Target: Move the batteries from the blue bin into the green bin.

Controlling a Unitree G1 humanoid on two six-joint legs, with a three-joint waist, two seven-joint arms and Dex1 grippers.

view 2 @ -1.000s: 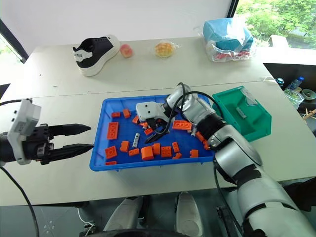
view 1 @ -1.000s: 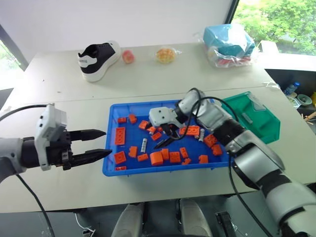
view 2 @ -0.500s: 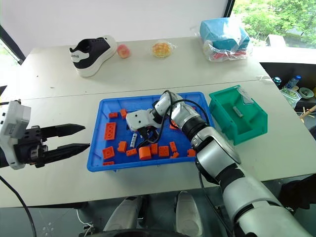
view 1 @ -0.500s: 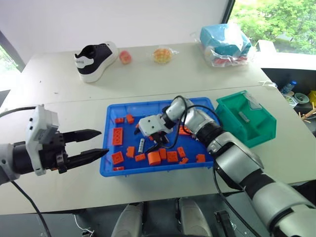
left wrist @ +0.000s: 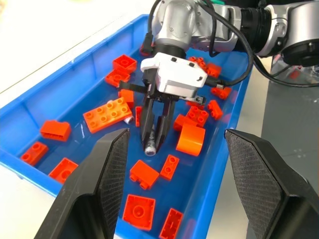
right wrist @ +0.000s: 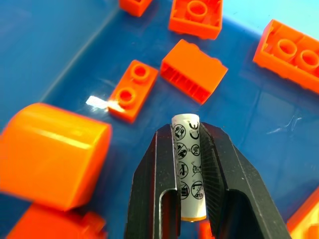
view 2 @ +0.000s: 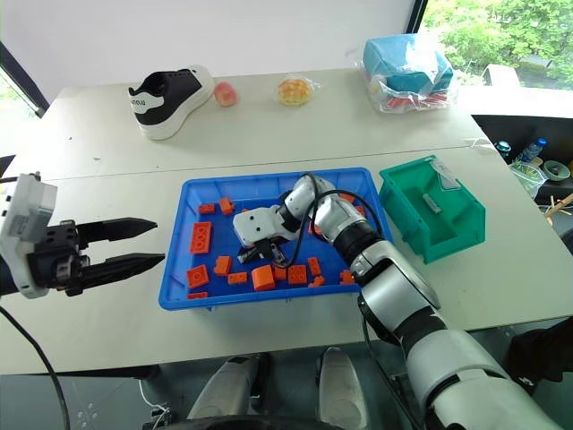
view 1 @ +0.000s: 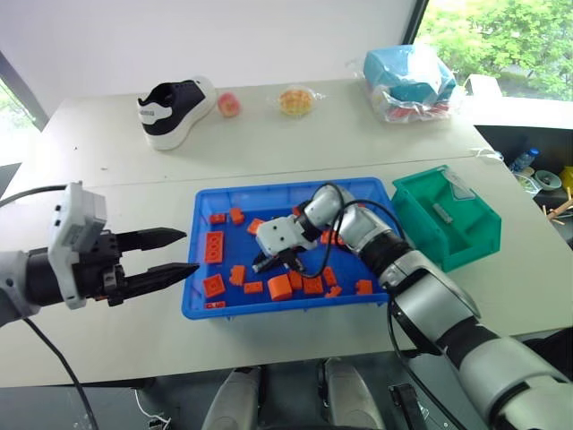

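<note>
We are pinching a battery (right wrist: pixel 188 167) between the two black fingers (right wrist: pixel 155 189) of our right tool (left wrist: pixel 151 133), low inside the blue bin (view 1: pixel 199 309) among the orange bricks (view 1: pixel 281 288). The battery is lying lengthwise along the fingers, its pale end poking just past the tips. It is probably resting on the bin floor, though we cannot tell. Our left tool (view 1: pixel 170 254) is hovering over the bench (view 1: pixel 116 188) beside the blue bin, holding nothing, its tips apart. The green bin (view 1: pixel 452 228) is sitting just beyond the blue bin's far end.
</note>
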